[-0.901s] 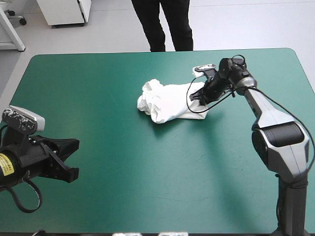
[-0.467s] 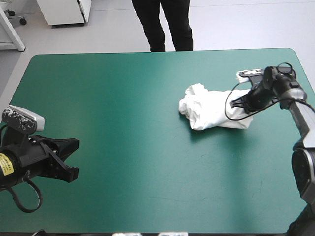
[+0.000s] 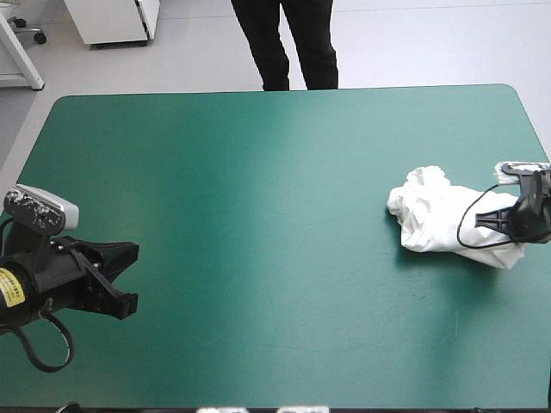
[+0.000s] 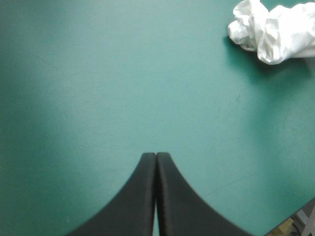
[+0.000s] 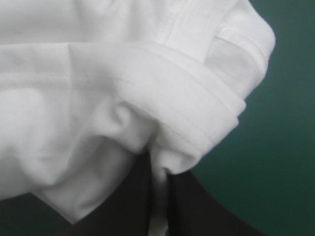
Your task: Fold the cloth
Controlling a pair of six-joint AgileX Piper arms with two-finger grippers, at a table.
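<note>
"Where does the T-shirt (image 3: 443, 219) lie?"

"On the counter (image 3: 258, 172), close to its right edge, about midway between the far edge and the near one. It lies in a heap."

"And your right jaws?"

"At the heap's right side, just at the counter's right edge, pinched together on a fold of the T-shirt. The rest of it lies ahead of them, toward the counter's middle."

"Your left jaws?"

"Over the near left corner, well apart from the T-shirt, pressed tip to tip with nothing between them. Bare counter lies ahead, and the heap is far across it to the right."
</note>
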